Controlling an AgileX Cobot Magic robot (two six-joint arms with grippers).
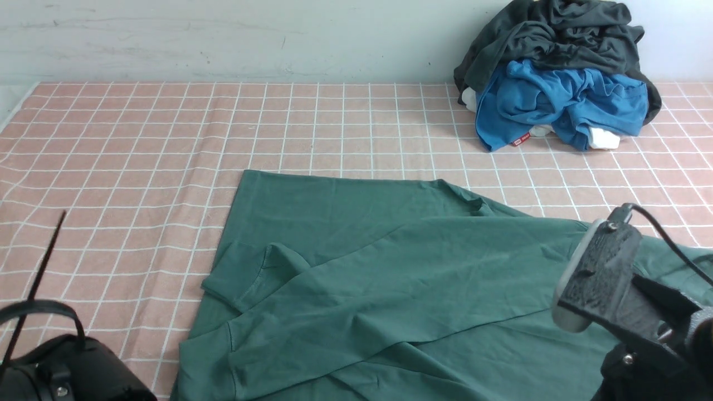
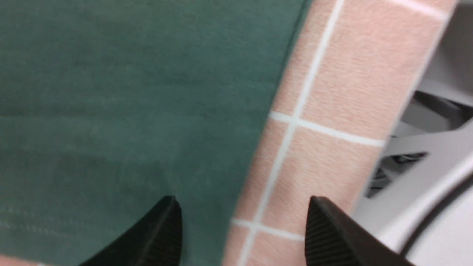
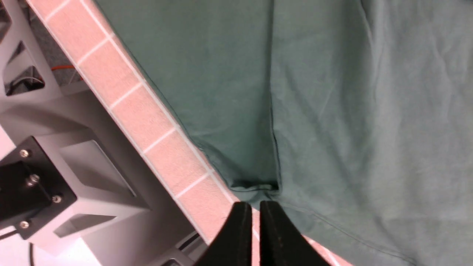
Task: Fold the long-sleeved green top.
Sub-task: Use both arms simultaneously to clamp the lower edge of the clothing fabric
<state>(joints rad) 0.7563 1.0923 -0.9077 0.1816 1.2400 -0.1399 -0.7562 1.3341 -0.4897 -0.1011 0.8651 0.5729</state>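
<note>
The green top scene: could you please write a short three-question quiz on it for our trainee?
1. True or false: the green long-sleeved top lies on the pink checked cloth.
2. The blue garment is: A) piled with the charcoal garment, far right; B) on the green top; C) in the left jaws.
3. Which arm's jaws stand wide open?
Key: 1 true; 2 A; 3 the left.

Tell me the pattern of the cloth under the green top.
Pink tablecloth with white grid; front view.
</note>
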